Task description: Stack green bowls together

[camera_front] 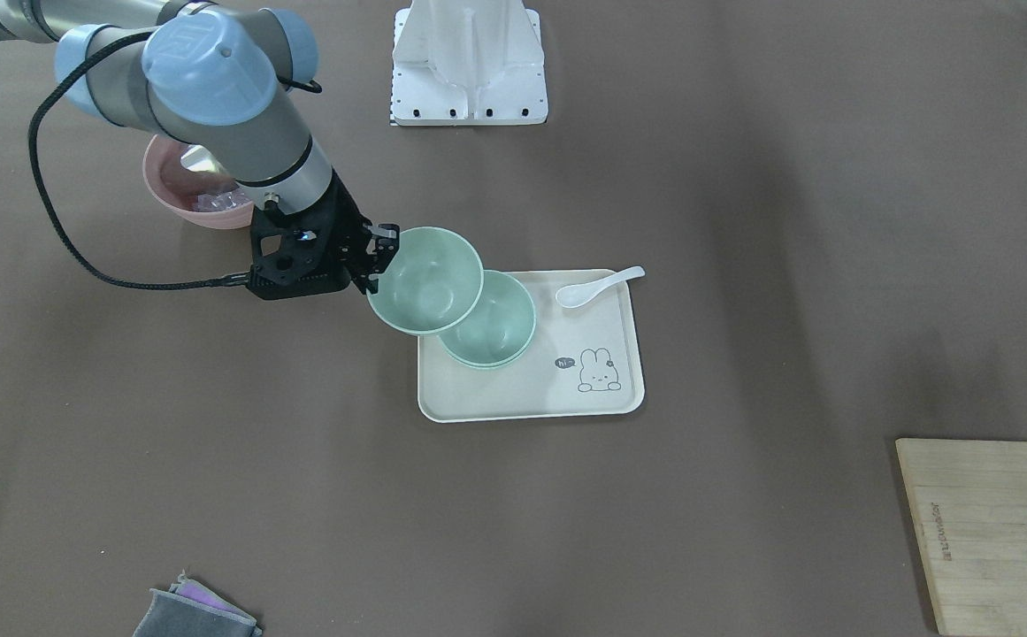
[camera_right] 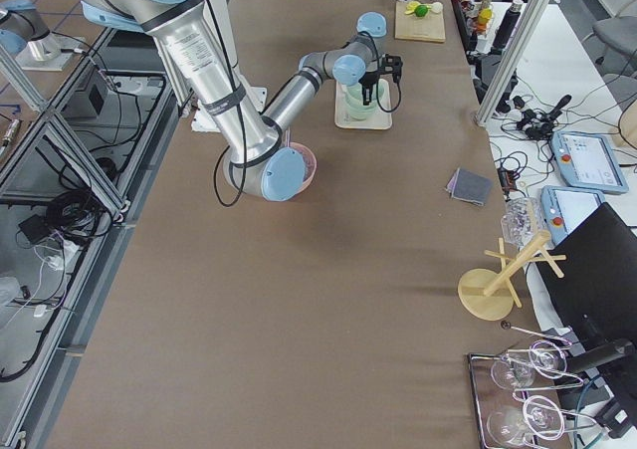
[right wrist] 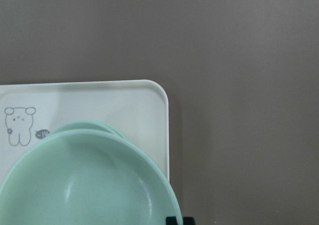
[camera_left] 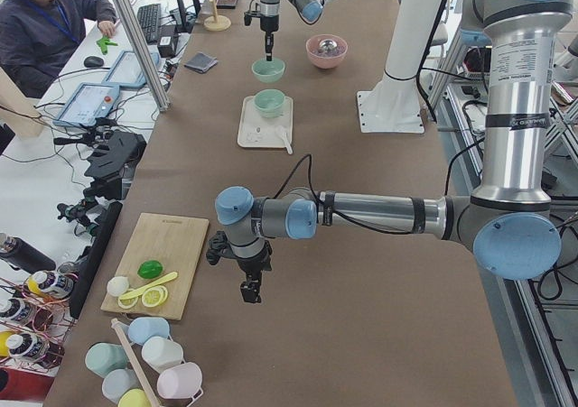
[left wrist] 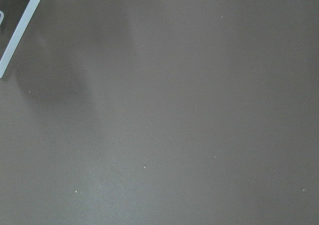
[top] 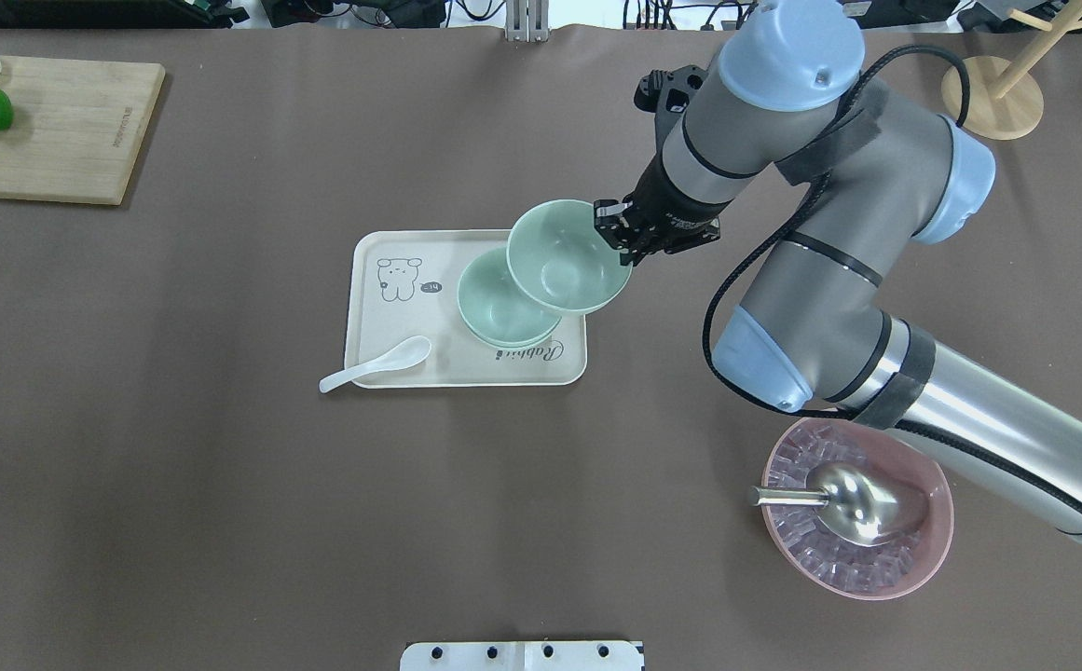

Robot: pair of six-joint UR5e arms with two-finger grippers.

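One green bowl (camera_front: 425, 281) is up in the air with its open side up. It hangs over the corner of the tray (camera_front: 531, 394) that is nearest the robot's right side. The right gripper (camera_front: 378, 257) has its two fingers closed on the rim of this bowl and holds it there.

Just under it, and a little to one side, the other green bowls (camera_front: 497, 323) sit on the tray. There are two of them, one inside the other, and they stand upright. The lifted bowl covers part of them in the views from above.

The tray is pale, with a small rabbit drawn on it. It lies flat on the brown table (camera_front: 212, 442). A white spoon (camera_front: 597, 286) rests at the tray's edge, with its handle sticking out past the corner.

A pink bowl (top: 876, 568) with a metal scoop (top: 853, 501) in it stands well apart, near the right arm.

The left gripper (camera_left: 250, 290) hangs over bare table, far from the tray, near a wooden board (camera_left: 172, 263). The pictures do not let one tell if it is open or closed.
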